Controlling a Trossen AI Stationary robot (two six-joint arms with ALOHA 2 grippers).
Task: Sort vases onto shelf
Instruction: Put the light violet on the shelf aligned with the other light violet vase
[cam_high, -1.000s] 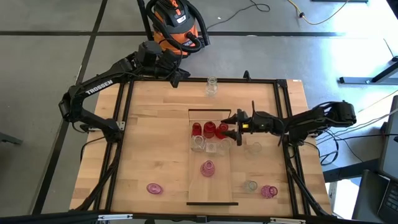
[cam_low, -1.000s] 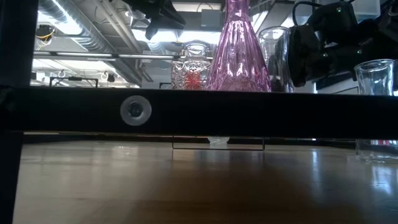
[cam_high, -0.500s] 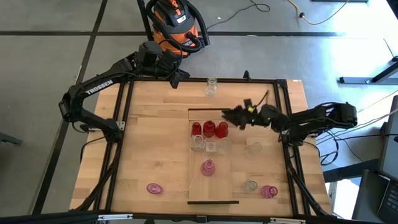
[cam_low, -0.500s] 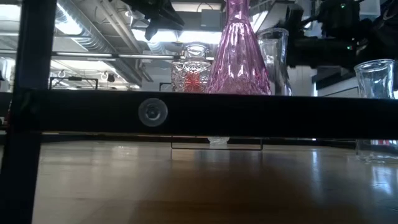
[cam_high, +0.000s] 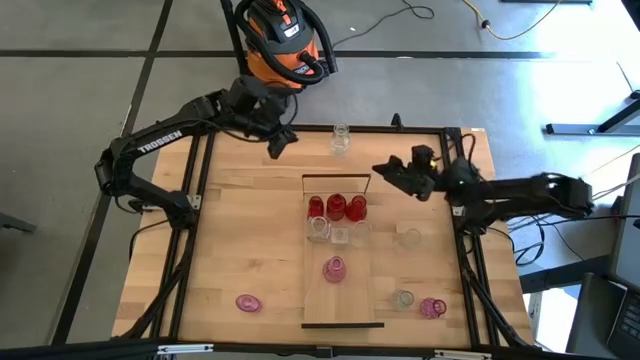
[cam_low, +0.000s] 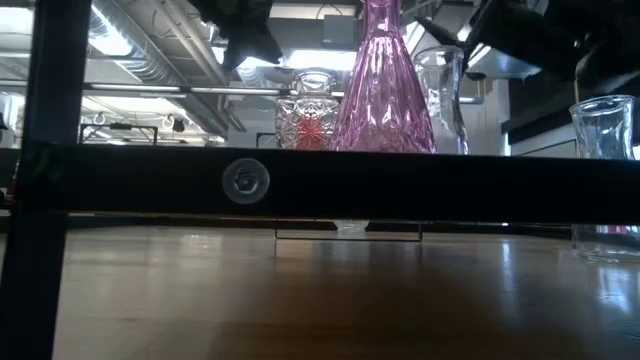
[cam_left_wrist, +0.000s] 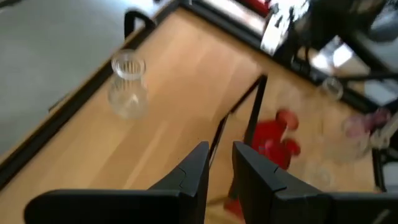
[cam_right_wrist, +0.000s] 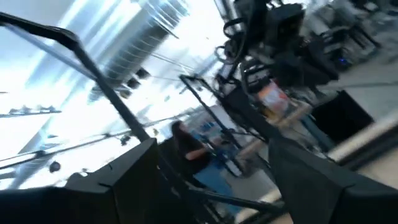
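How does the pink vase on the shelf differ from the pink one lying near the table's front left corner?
The pink vase on the shelf stands upright on the shelf, alone on its front half; the pink vase near the front left corner lies on its side on the bare table, off the shelf and away from the other vases. Both are translucent pink glass, and neither gripper is near them.

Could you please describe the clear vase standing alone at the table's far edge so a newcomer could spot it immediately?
Start at the orange vacuum on the floor beyond the table. Just inside the table's far edge, past the shelf, stands a clear vase. Unlike the red vases on the shelf, it is colourless and has no neighbours.
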